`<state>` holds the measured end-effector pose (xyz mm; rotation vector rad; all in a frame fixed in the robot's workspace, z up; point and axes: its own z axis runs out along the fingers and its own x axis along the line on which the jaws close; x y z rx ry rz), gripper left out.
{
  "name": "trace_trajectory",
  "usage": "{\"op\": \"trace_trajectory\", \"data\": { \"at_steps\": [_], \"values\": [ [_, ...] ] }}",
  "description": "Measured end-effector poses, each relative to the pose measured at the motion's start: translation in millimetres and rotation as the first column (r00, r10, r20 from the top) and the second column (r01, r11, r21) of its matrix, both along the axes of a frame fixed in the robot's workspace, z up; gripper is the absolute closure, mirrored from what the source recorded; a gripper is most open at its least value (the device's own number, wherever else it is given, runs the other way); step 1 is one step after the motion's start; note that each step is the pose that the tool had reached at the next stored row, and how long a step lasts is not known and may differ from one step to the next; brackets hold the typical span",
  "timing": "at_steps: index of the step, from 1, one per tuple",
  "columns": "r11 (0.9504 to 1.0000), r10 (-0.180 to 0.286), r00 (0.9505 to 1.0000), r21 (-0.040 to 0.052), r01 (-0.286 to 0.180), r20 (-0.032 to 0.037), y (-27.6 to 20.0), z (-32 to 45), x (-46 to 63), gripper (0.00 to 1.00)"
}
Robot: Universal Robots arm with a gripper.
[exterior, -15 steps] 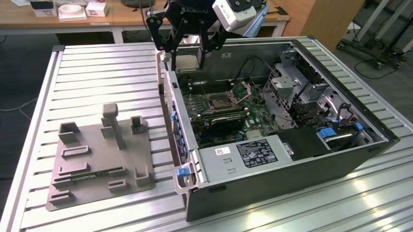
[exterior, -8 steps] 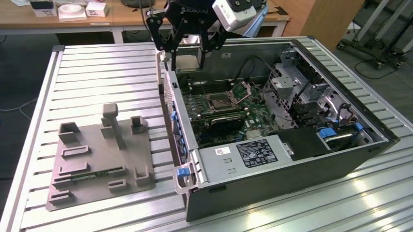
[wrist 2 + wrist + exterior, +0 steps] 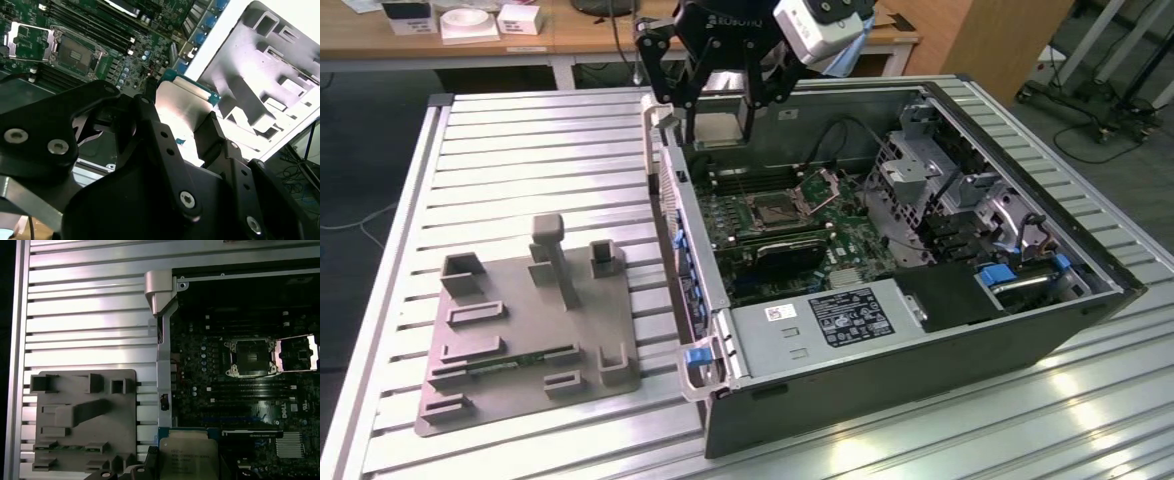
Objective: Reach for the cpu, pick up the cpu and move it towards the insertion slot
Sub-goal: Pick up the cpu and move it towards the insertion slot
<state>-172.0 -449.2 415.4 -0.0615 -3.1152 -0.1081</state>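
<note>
grey holder tray [image 3: 520, 330], open computer case [image 3: 1067, 250]

Silver square cpu [image 3: 188, 458] between jaws, above open case edge; silver-framed square insertion slot [image 3: 769, 211] below, inside case; grey moulded holder tray [image 3: 520, 335] on surface beside case.

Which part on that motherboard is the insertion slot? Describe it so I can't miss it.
Look inside the open computer case, at the green motherboard. The insertion slot is the square silver-framed socket with a dark centre, its retention plate hinged open beside it. The neighbouring memory slots are long, narrow and black.
</note>
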Motion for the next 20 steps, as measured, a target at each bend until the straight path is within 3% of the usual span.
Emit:
{"op": "trace_trajectory", "data": {
  "at_steps": [20],
  "values": [
    [1.0, 0.001, 1.0, 0.0, -0.001, 0.0001, 2.2, -0.6, 13.0, 0.46]
  ]
}}
